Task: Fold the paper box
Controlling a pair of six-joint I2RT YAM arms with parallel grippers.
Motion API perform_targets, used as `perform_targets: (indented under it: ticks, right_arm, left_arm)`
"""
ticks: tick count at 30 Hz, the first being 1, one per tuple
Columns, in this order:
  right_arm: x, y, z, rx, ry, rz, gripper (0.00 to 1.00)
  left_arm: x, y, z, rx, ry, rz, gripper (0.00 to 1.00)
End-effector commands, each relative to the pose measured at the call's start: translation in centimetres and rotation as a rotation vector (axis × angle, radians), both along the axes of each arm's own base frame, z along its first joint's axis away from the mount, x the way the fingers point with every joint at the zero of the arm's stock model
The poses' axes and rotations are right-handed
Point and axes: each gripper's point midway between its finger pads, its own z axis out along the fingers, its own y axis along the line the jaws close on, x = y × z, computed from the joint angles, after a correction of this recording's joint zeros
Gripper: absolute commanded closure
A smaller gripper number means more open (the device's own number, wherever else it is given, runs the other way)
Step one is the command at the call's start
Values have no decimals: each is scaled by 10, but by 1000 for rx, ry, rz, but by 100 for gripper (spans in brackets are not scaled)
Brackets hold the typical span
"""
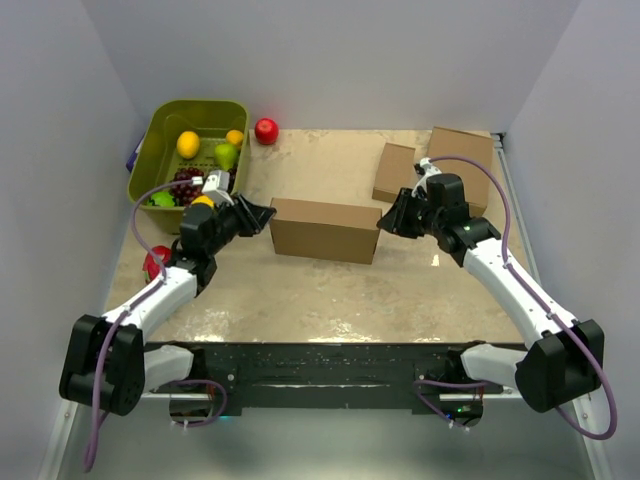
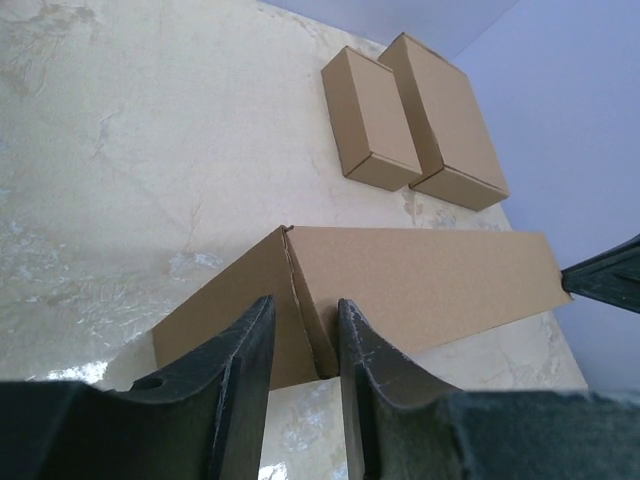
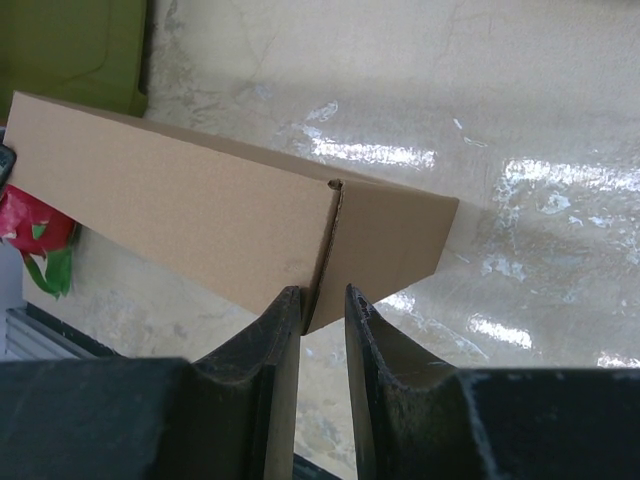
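Note:
The paper box [image 1: 325,232] stands closed in the middle of the table, a long plain brown carton. My left gripper [image 1: 262,214] is at its left end. In the left wrist view the fingers [image 2: 305,300] straddle the box's near corner [image 2: 430,280] and rest against both faces. My right gripper [image 1: 390,218] is at the right end. In the right wrist view the narrow-set fingers [image 3: 322,290] pinch the lower corner of the box [image 3: 170,210]. Each gripper is shut on a corner.
A green basket [image 1: 160,130] of fruit sits at the back left, with a red apple [image 1: 266,130] beside it. A small brown box [image 1: 395,172] and a medium flat one [image 1: 462,165] lie at the back right. A red fruit [image 1: 157,262] lies by the left arm.

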Motion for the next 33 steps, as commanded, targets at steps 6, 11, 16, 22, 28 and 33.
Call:
perform_targets:
  ticks: [6,11,16,22,28,33]
  right_arm:
    - [-57,-54,-94,-292,330,-25,75]
    - [-55,-50,-87,-276,309,-15,75]
    - [-44,-38,-72,-210,257,-10,73]
    - [-35,-20,-58,-109,204,16,74]
    - [-53,-27,-57,-124,205,27,74]
    - [-75,-30,-56,-111,214,40,73]
  left_arm:
    - [-92,30,-162,91,531,29,73]
    - [-101,34,-168,70,540,34,75]
    - [-87,33,-147,91,472,21,74]
    - [-85,26,-135,75,411,-34,76]
    - [-93,20,-127,59,369,-71,74]
    - [-100,17,-116,90,346,-108,67]
